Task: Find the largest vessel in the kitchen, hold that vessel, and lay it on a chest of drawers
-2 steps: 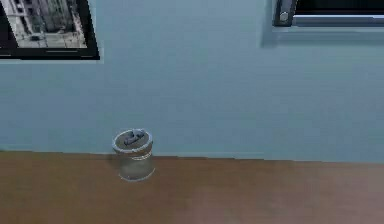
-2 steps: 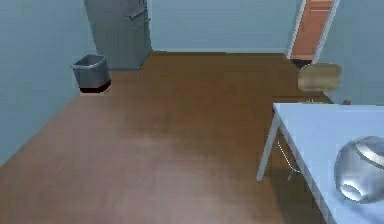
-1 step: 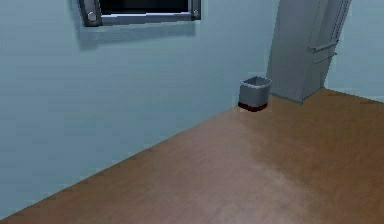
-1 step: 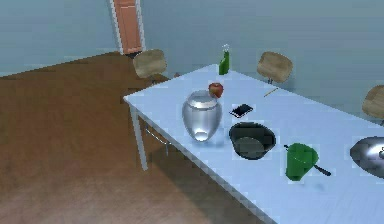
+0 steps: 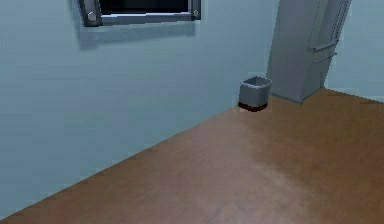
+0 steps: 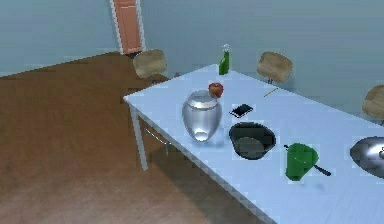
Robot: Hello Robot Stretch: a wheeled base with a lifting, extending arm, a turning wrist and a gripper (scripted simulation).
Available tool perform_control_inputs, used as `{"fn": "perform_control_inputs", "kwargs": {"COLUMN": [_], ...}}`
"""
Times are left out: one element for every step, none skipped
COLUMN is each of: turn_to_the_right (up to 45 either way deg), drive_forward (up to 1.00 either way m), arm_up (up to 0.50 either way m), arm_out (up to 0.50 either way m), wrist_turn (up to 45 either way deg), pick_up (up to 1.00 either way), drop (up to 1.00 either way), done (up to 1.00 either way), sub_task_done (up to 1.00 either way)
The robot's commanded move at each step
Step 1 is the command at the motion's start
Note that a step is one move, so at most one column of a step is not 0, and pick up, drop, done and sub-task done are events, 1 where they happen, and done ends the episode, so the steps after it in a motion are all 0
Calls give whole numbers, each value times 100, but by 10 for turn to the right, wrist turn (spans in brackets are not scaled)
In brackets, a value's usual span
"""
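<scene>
Kitchen-dining room, pale blue walls, brown wood floor. Claw: you can't tell its state or whether it carries anything from these pictures. Since the likely target rests on the tabletop, count the grasp as not made. In the arm side view the pale blue table [image 6: 310, 118] runs across. The clear glass vessel [image 6: 201, 116] stands upright near its close edge, with a red apple [image 6: 216, 90] just behind it. To the vessel's right sit a dark bowl [image 6: 252, 140], a green cup [image 6: 300, 161] and a silvery pan [image 6: 370, 155] at the picture's edge. Farther back are a black phone [image 6: 241, 110], a green bottle [image 6: 225, 62] and a chair [image 6: 273, 67]. My read on progress: the search is about done. The glass vessel looks biggest, though the dark bowl rivals it. Pick-up, finding a chest of drawers and laying it down are all left. View split: the arm side view gives you the table and the candidates. The forward view gives you bare wall, a window frame [image 5: 140, 12], a small grey bin [image 5: 255, 92] and a tall grey unit [image 5: 305, 50].
</scene>
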Motion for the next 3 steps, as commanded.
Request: {"fn": "perform_control_inputs", "kwargs": {"turn_to_the_right": [0,0,0], "drive_forward": [0,0,0], "arm_up": [38,0,0], "arm_out": [0,42,0], "wrist_turn": [0,0,450], "pick_up": [0,0,0], "drop": [0,0,0], "done": [0,0,0], "sub_task_done": [0,0,0]}}
